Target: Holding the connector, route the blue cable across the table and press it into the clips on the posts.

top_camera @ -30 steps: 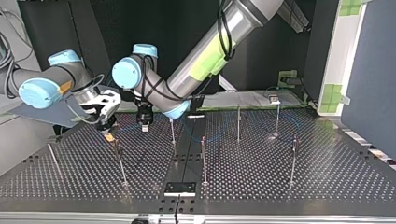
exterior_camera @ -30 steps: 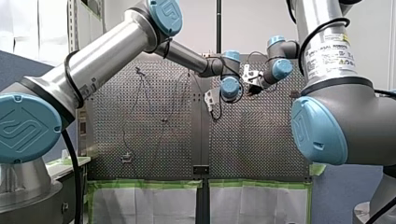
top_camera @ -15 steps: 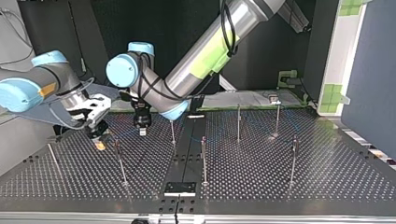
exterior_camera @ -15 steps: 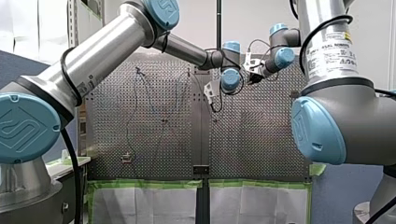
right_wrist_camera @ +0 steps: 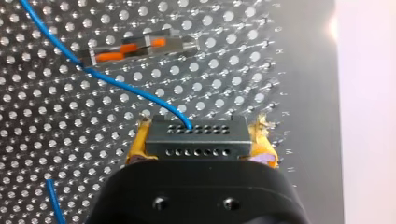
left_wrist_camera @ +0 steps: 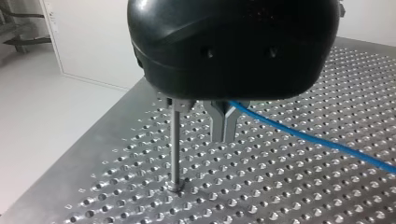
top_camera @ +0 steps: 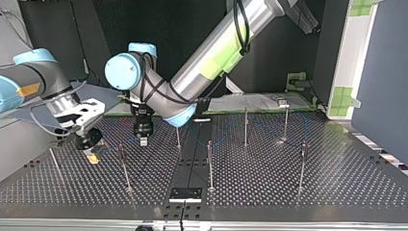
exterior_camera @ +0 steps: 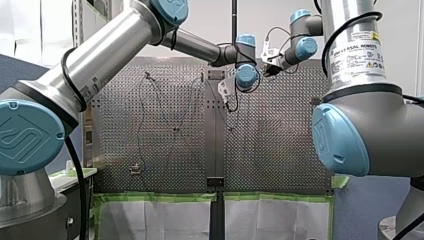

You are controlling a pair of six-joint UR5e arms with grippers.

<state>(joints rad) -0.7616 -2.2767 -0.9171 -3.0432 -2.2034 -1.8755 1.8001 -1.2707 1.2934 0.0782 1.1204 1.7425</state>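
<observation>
Perforated grey metal forms the table [exterior_camera: 165, 150] in the front view, edged near the camera with green tape [exterior_camera: 160, 196] above two white sheets [exterior_camera: 155, 220]. A pale wall stands behind. Two arms reach over it, my left arm [exterior_camera: 100, 60] and my right arm [exterior_camera: 355, 115]. Both are silver tubes with blue joint caps, and their wrists are near each other at the far end.

From the top view the table looks dark and glossy against a black backdrop. I count seven thin metal posts [top_camera: 210, 163], upright and spread apart. My right gripper [top_camera: 90, 156], with yellow pads, hangs low over the table at this view's left. My left gripper [top_camera: 143, 140] hangs near it, toward the middle.

The left wrist view shows one rounded black gripper body and two flat metal fingers [left_wrist_camera: 219, 123]. They are pressed together on the blue cable [left_wrist_camera: 317, 142], which runs away above the holes. One post stands just beside the fingers. Past the table edge lie a white floor and wall.

In the right wrist view, two yellow pads [right_wrist_camera: 265, 144] clamp the single connector [right_wrist_camera: 196, 140], a dark rectangular block with two rows of small round holes. The cable leaves one upper hole and curves to a clear block [right_wrist_camera: 140, 46] with orange inserts, held up on a post ahead of the gripper. Another stretch of cable shows beside the gripper.
</observation>
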